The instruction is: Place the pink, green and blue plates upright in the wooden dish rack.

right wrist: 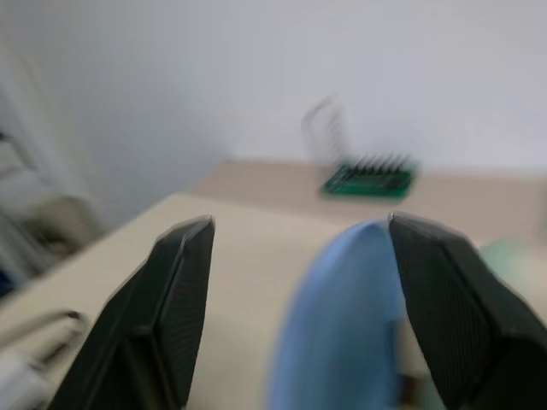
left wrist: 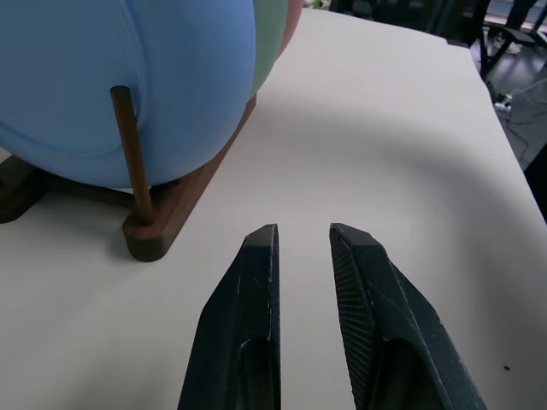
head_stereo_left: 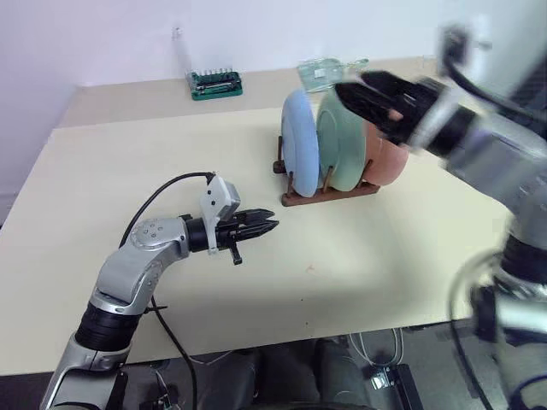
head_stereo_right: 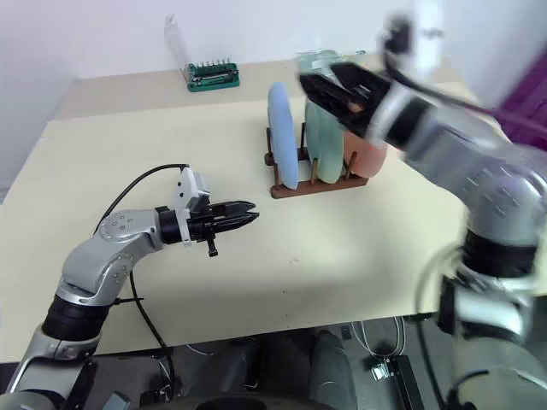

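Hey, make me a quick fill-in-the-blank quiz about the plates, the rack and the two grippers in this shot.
1. The wooden dish rack holds ___ plates.
2. The plate nearest the left gripper is ___.
3. The right gripper has its fingers ___.
4. The green plate stands between the blue plate and the ___ one.

Missing words: three; blue; open; pink

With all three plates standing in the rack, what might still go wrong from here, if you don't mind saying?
1. The open right end effector hangs right above the pink plate and green plate; a low sweep could tip them.
2. The slightly open left end effector points at the rack near the blue plate; moving forward might shove the rack.
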Tool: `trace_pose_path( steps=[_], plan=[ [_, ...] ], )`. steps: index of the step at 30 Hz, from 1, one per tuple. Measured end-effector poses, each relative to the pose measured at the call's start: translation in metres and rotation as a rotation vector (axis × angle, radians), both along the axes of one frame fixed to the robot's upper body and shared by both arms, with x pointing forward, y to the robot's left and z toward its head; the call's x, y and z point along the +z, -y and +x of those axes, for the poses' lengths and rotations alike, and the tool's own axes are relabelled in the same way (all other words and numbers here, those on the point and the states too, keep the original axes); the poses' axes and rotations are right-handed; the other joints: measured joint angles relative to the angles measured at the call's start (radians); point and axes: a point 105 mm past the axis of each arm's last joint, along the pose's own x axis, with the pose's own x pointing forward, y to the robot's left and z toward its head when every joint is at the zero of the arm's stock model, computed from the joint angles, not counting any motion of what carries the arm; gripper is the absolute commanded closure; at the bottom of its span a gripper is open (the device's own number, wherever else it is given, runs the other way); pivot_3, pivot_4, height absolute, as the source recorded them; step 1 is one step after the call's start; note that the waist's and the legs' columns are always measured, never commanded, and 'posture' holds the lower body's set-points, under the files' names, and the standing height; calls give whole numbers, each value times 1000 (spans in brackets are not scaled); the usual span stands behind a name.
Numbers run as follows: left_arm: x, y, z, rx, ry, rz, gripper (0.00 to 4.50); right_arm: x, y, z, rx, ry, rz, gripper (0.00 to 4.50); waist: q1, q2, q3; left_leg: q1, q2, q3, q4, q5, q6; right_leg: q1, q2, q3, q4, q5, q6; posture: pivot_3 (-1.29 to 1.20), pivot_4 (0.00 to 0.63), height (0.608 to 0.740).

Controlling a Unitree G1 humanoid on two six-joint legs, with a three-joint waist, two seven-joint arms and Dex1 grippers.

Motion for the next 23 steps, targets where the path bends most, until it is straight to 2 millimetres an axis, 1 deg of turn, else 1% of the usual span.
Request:
trace_pose_path(
  steps=[1, 4, 6, 9, 11, 13, 15, 20, 23],
  plan=[
    [0, -2, 1, 12, 1, 1, 3558, -17, 22, -11, -37, -8, -68, 1226, 10, 0, 0, 0, 0, -1, 0, 0, 0, 1, 0, 0, 0, 0, 0, 0, 150, 740],
    [-4, -25, 13, 119, -11, 0, 3558, -81, 69, -30, -136, -170, -258, 1226, 10, 1, 0, 3, 0, 6, 1, -1, 1, 1, -1, 2, 0, 1, 1, 0, 150, 740],
    [-5, -35, 22, 188, -2, -14, 3558, -102, 81, -37, -140, -208, -318, 1226, -5, 2, -1, 7, 1, 8, 2, -1, 1, 4, 0, 3, 0, 2, 3, 0, 150, 740],
    [-13, -43, 29, 244, -25, -9, 3558, -108, 90, -41, -132, -176, -381, 1226, -7, 1, 0, 16, 4, 9, 0, -3, 5, 12, 1, 3, -1, 1, 3, 0, 150, 740],
    [-18, -48, 30, 258, -25, 8, 3558, -110, 100, -36, -170, -155, -424, 1226, -5, 1, 0, 17, 4, 8, 0, -3, 5, 13, 1, 3, -2, 1, 3, 0, 150, 740],
    [-21, -56, 28, 267, -28, 23, 3558, -119, 113, -28, -221, -162, -455, 1226, -3, 0, 0, 17, 3, 8, 0, -2, 2, 14, 1, 3, -5, 1, 3, 0, 150, 740],
    [-22, -61, 26, 270, -32, 31, 3558, -125, 120, -23, -245, -173, -453, 1226, -1, 0, 0, 16, 3, 8, -1, -2, 2, 14, 1, 2, -7, 2, 3, 0, 150, 740],
    [-28, -65, 21, 261, -48, 50, 3558, -128, 119, -16, -228, -146, -481, 1226, 0, 0, 0, 15, 3, 7, -2, -2, 2, 15, 1, 1, -10, 2, 3, 0, 150, 740],
    [-26, -63, 20, 257, -39, 49, 3558, -129, 116, -12, -213, -140, -479, 1226, -1, 0, 0, 15, 3, 7, -2, -2, 2, 15, 1, 1, -10, 2, 3, 0, 150, 740]
  ],
)
